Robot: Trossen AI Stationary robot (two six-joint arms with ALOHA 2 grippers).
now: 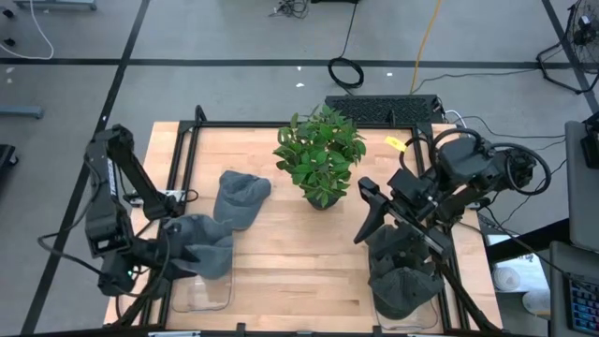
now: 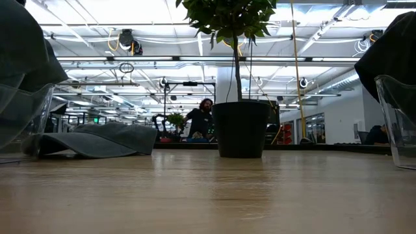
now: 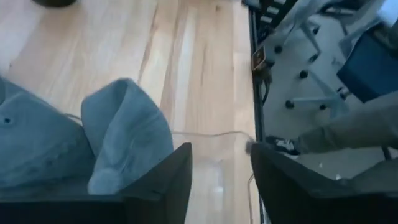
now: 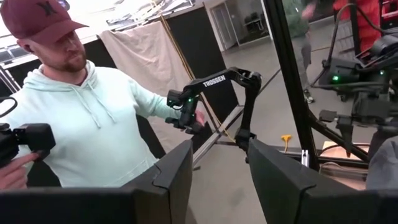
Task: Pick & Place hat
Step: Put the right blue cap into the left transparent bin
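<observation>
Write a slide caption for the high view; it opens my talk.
Left gripper at a grey hat; another hat beside the plant.

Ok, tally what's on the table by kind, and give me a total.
Grey hats: 3 seen: flat hat, left hat, right hat; the right heap may hide more
Clear bins: 2: left bin, right bin
Potted plant: 1
Total: 6

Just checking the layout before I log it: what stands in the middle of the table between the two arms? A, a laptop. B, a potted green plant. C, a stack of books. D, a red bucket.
B: a potted plant with green leaves stands mid-table, a grey hat lying just to its left.
</observation>
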